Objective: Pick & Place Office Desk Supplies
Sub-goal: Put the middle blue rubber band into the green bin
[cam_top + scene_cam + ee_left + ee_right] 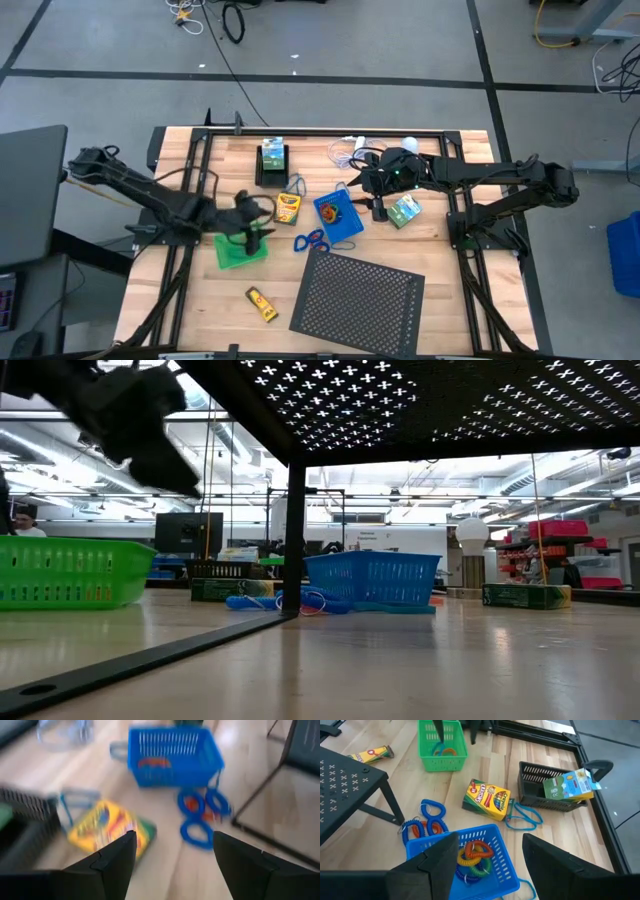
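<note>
My left gripper (256, 214) is open and hovers above the green tray (240, 250), which holds a few loops (445, 751). Its wrist view looks past the open fingers (172, 857) at the yellow-green crayon box (107, 827), the blue loops (200, 815) and the blue tray (172, 755). My right gripper (366, 192) is open (490, 852) above the blue tray (338, 218), which holds orange, yellow and green loops (475, 854). A green-white box (570, 785) leans in the black tray (545, 795). Another box (405, 211) and the yellow tube (262, 303) lie flat on the table.
The large black perforated sheet (360, 295) stands on legs at the table's near middle. A white coiled cable (345, 152) and a white bulb (409, 145) sit at the far edge. A thin blue loop (522, 817) lies beside the crayon box (287, 208). Bare wood shows near the table's left and right edges.
</note>
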`<state>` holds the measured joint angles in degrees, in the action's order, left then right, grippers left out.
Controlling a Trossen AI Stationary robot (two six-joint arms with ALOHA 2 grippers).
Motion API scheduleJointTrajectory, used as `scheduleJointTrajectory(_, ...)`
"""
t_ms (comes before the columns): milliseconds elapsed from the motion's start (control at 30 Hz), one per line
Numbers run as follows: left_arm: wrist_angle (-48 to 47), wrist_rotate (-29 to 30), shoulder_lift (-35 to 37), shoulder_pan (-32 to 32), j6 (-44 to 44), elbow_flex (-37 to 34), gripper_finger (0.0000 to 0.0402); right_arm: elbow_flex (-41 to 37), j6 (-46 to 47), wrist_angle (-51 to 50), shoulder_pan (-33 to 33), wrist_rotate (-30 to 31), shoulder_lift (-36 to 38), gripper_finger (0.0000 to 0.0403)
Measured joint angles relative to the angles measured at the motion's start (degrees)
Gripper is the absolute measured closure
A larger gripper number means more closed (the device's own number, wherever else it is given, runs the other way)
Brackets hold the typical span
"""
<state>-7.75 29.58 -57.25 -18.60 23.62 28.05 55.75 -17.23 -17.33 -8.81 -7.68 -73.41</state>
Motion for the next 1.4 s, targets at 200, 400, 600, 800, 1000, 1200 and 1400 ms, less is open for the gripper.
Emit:
scheduleJointTrajectory(200, 5.49, -2.6, -1.35, 11.36, -5.79, 0.0, 0.0135, 0.0, -1.15, 0.25, 0.01, 0.0, 0.0, 0.0174)
scheduleJointTrajectory(400, 19.08, -13.67, -10.46, 23.1, -12.27, 0.48, 0.0135, 0.0, -1.77, 0.46, 0.01, 0.0, 0.0, 0.0174)
scheduleJointTrajectory(600, 19.03, -19.82, -23.11, 32.0, -14.68, 7.76, 0.0135, 0.0, -1.75, 0.14, 0.01, 0.0, -0.02, 0.0174)
scheduleJointTrajectory(800, 5.33, -20.31, -33.66, 36.35, -14.66, 20.87, 0.0135, 0.0, -1.73, -0.49, -0.03, 1.68, -0.02, 0.0174)
scheduleJointTrajectory(1000, -8.71, -15.29, -42.23, 37.9, -14.59, 32.8, 0.0136, 0.0, -1.57, -1.74, -0.03, 2.47, -0.02, 0.0174)
scheduleJointTrajectory(1200, -15.57, -15.64, -48.19, 38.28, -13.98, 40.17, 0.0136, 0.0, -1.1, -3.08, -0.03, 3.22, -0.02, 0.0174)
scheduleJointTrajectory(1400, -17.64, -19.16, -51.56, 38.15, -10.26, 43.38, 0.0136, 0.0, -1.1, -3.73, -0.03, 3.39, -0.02, 0.0174)
